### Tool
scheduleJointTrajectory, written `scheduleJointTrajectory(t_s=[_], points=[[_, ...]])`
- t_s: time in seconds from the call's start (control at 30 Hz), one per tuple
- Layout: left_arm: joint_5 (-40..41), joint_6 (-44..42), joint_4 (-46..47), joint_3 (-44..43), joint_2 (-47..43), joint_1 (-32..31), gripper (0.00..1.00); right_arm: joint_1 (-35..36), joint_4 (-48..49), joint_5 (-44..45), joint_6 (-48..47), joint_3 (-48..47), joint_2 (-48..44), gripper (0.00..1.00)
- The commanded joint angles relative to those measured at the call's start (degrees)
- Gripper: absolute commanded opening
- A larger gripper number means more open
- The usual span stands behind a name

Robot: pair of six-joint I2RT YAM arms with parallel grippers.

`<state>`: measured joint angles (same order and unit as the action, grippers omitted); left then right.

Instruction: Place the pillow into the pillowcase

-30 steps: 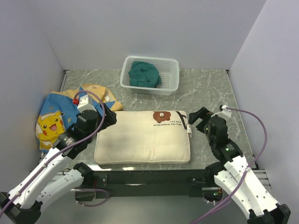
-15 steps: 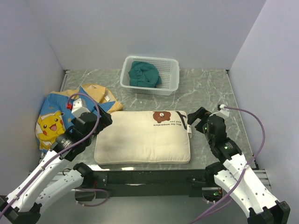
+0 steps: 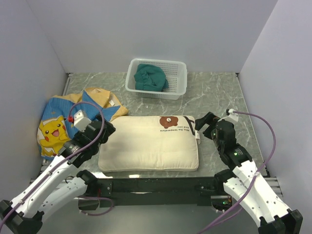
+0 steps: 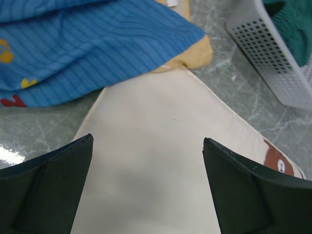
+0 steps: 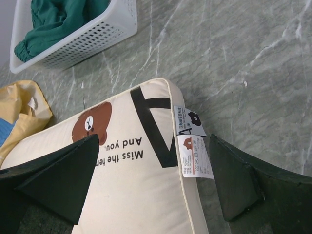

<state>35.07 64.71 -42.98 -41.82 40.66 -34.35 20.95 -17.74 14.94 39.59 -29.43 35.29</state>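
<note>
The cream pillow (image 3: 146, 146) lies flat at the table's middle, its bear face (image 3: 168, 122) and lettering at the far right corner. The pillowcase (image 3: 56, 126) is crumpled to its left, blue side with the yellow character up and mustard fabric (image 3: 100, 97) behind. My left gripper (image 3: 107, 129) is open and empty over the pillow's left short edge; in the left wrist view (image 4: 147, 139) the pillow (image 4: 156, 165) lies between the fingers, and the pillowcase (image 4: 87, 48) beyond. My right gripper (image 3: 203, 125) is open and empty, straddling the pillow's far right corner (image 5: 146, 161) and its care tags (image 5: 194, 156).
A white basket (image 3: 178, 85) holding a teal cloth (image 3: 150, 78) stands at the back middle; it also shows in the right wrist view (image 5: 92, 39) and the left wrist view (image 4: 273, 58). Grey walls close in the marble table (image 3: 219, 92) on three sides.
My left gripper has drawn back toward the near left, from the pillow's far left corner to lower along its left edge. The right gripper has shifted only slightly.
</note>
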Motion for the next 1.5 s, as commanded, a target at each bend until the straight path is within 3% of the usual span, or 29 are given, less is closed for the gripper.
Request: scheduleJointTrajectory(t_s=[0.0, 0.33, 0.47, 0.53, 0.63, 0.77, 0.83, 1.1, 1.27, 1.47], points=[[3.3, 9.7, -2.7, 3.9, 1.4, 0.2, 1.00, -0.4, 1.3, -1.3, 0.5, -0.6, 0.7, 1.00], [-10.2, 5.3, 18.9, 16.5, 4.6, -0.9, 0.98, -0.1, 2.9, -6.0, -0.1, -2.4, 4.0, 1.00], [-13.1, 2.8, 31.9, 17.7, 10.2, -4.1, 0.81, 0.1, 3.1, -6.1, -0.1, -3.0, 4.1, 1.00], [-12.2, 1.1, 34.2, 14.9, 17.3, -5.6, 0.78, 0.2, 3.3, -6.2, 0.0, -3.0, 4.2, 1.00], [-11.1, -0.6, 35.8, 8.3, 28.0, -9.2, 0.62, 0.4, 3.8, -6.3, 0.2, -3.5, 4.8, 1.00], [-8.9, -0.1, 37.3, 0.2, 39.0, -18.2, 0.57, 0.3, 2.5, -4.9, 0.2, -4.0, 5.1, 1.00], [-9.3, 1.0, 37.4, -5.0, 44.4, -21.4, 0.49, 0.4, 2.3, -4.7, -0.1, -3.8, 4.9, 1.00], [-12.7, 0.3, 41.0, -16.9, 55.3, -28.9, 0.49, 0.5, 0.0, -3.9, -1.6, -4.7, 6.5, 1.00], [-17.5, -1.0, 46.3, -15.5, 55.3, -29.4, 0.57, 0.4, -1.3, -5.3, -1.2, -3.5, 6.4, 1.00], [-19.9, 0.0, 50.1, -11.8, 55.7, -32.4, 0.54, 0.5, -2.0, -5.4, 2.9, 2.0, 3.1, 1.00]])
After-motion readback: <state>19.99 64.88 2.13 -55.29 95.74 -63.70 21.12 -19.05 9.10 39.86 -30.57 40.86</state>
